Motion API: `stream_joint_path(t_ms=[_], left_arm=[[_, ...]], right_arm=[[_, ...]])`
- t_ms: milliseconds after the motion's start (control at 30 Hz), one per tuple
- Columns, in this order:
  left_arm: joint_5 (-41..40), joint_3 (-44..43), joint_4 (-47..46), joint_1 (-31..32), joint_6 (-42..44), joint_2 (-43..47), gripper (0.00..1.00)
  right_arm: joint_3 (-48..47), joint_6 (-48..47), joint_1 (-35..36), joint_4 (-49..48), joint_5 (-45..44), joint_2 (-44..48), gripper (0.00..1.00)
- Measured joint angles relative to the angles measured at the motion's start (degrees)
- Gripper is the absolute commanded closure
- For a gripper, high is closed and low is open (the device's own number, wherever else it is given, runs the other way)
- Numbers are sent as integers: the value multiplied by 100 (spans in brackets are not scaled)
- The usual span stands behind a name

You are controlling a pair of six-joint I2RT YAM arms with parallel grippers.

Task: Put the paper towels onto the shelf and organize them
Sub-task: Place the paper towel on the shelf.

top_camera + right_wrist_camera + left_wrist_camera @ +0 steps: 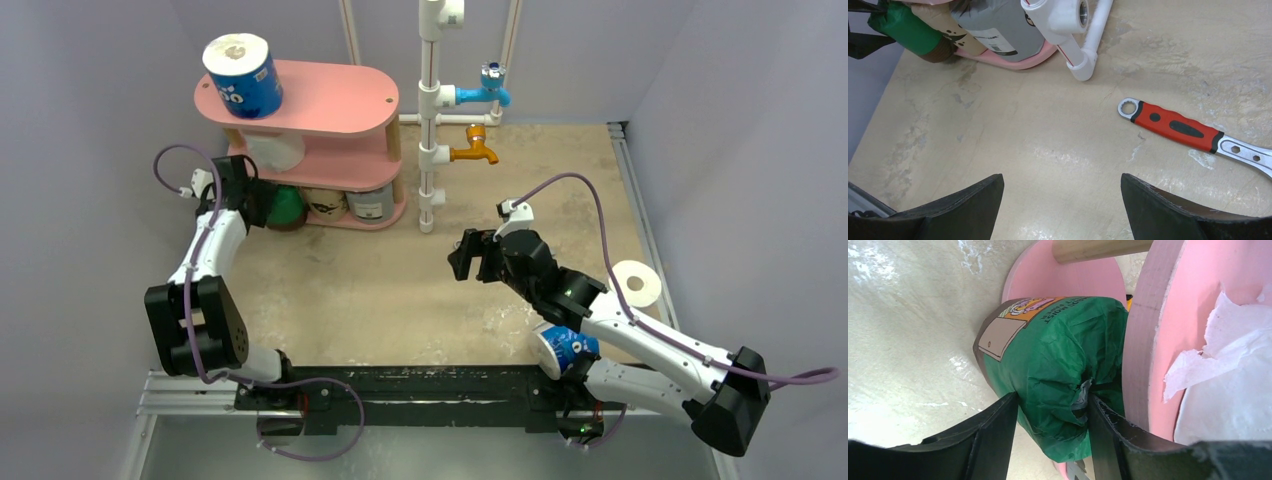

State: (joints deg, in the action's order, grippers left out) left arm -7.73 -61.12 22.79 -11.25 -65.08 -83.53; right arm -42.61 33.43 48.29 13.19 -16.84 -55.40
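Paper towel rolls belong on the pink shelf (335, 100), and the one in hand now is the green roll (1058, 365). It is at the left end of the lowest board, in the upper left of the top view, just under the middle board. The left pincer (1052, 400) has a finger on each side of it and presses into the crinkly wrapper, so it is gripping the roll. On the same board, to the right of it, are a brown roll (325, 203) and a grey roll (371, 203). A bare roll (272, 150) sits on the middle board, and a tall blue roll (243, 75) stands on the left end of the top board. I think the step now is tucking the green roll into its spot. The next move should be to push it in until all of it rests on the board beside the brown roll. Then the pincer should let go and back out without bumping the middle board. The right pincer (1063, 185) is wide open and holds nothing. It hangs over the table (380, 290) near the middle of the top view, with a red wrench (1175, 125) lying below it, near the white pipe frame (430, 100). Two more rolls wait at the lower right of the top view, a loose white roll (637, 283) and a small blue roll (565, 350) by the right arm. I think these go on the shelf next.
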Motion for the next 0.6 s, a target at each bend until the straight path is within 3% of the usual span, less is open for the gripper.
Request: stream_joint_path(t_ms=[333, 600], left_arm=[[284, 295, -772, -74, 17, -140, 49], [544, 295, -1449, -101, 31, -428, 43]], right_arm=[[0, -2, 0, -35, -2, -2, 12], [0, 0, 0, -37, -4, -9, 12]])
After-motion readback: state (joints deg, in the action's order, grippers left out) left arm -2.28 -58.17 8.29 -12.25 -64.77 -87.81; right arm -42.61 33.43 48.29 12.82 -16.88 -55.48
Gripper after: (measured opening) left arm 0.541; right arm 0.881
